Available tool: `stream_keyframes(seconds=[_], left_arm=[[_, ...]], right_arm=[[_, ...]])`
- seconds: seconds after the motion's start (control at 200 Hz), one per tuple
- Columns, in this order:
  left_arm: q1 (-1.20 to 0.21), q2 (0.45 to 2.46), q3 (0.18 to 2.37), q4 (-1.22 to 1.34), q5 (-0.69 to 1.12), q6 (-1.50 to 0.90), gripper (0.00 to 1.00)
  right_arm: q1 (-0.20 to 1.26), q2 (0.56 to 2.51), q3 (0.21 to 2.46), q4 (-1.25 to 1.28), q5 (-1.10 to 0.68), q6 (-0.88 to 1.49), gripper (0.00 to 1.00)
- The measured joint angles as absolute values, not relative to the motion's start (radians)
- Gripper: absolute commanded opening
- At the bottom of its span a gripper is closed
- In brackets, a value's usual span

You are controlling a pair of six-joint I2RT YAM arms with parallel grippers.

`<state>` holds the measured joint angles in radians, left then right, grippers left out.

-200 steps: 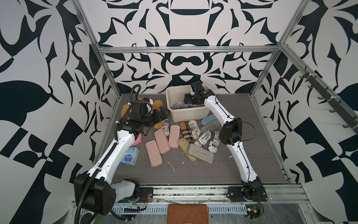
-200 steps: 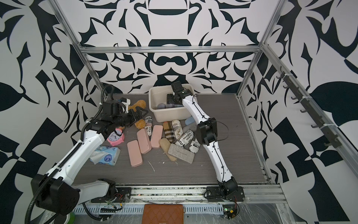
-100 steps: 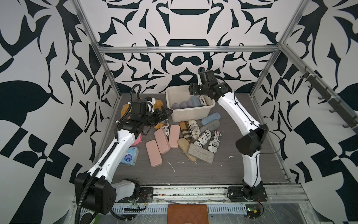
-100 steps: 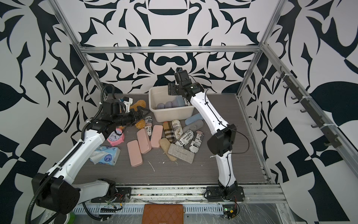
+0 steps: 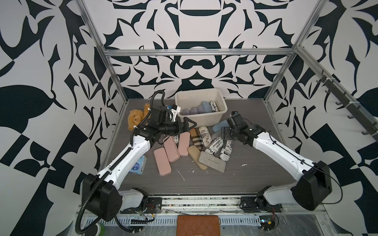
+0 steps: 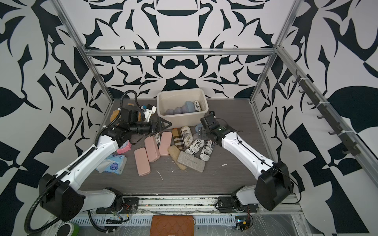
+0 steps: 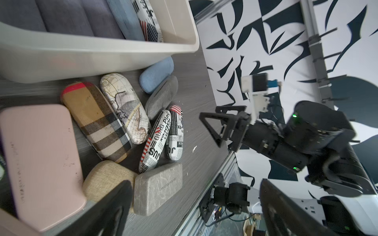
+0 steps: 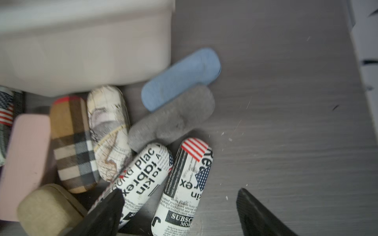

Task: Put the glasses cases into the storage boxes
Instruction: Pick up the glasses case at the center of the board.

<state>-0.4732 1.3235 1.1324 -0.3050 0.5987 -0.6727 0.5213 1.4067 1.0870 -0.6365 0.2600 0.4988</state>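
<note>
The cream storage box (image 5: 200,121) stands at the back middle with lilac, blue and newspaper-print cases inside. In front of it lie loose glasses cases: pink (image 5: 162,161), tan plaid (image 5: 196,139), map-print (image 5: 205,135), newspaper-print (image 5: 226,151), tan (image 5: 197,157), grey rectangular (image 5: 212,161), light blue (image 8: 180,79) and grey felt (image 8: 171,120). My left gripper (image 5: 187,126) hovers open by the box's front left corner, above the pink cases; nothing sits between its fingers (image 7: 114,206). My right gripper (image 8: 182,214) hangs open low over a newspaper-print case (image 8: 184,183), holding nothing.
A tan plush toy (image 5: 137,118) sits at the back left. A blue-white tissue packet (image 6: 111,165) and a pink object (image 6: 124,148) lie under the left arm. A brown quilted wallet (image 5: 198,224) rests beyond the table's front rail.
My right arm has pulled out of the storage box and swung down to the loose cases at its front right, jaws opening wider. The left arm has shifted to the right.
</note>
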Motion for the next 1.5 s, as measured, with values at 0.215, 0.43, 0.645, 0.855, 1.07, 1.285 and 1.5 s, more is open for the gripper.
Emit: stream_keyframes(seconds=[0.215, 0.43, 0.645, 0.855, 1.07, 1.285, 1.5], left_arm=[[-0.559, 1.374, 1.192, -0.384, 0.608, -0.602, 1.00], [-0.560, 1.367, 1.199, -0.409, 0.574, -0.576, 1.00], [-0.561, 1.359, 1.199, -0.425, 0.555, -0.571, 1.00], [-0.561, 1.356, 1.199, -0.432, 0.543, -0.570, 1.00], [-0.560, 1.356, 1.199, -0.432, 0.535, -0.568, 1.00], [-0.560, 1.353, 1.199, -0.439, 0.516, -0.564, 0.99], [-0.560, 1.320, 1.199, -0.448, 0.454, -0.556, 0.99]], right_arm=[[0.521, 1.512, 0.977, -0.619, 0.165, 0.557, 0.92], [0.519, 1.548, 0.909, -0.546, 0.154, 0.593, 0.87], [0.509, 1.588, 0.842, -0.493, 0.150, 0.617, 0.79], [0.440, 1.555, 0.794, -0.418, 0.120, 0.614, 0.64], [0.425, 1.505, 0.767, -0.435, 0.127, 0.594, 0.62], [0.426, 1.409, 0.765, -0.494, 0.168, 0.564, 0.61], [0.426, 1.308, 0.822, -0.621, 0.232, 0.528, 0.59]])
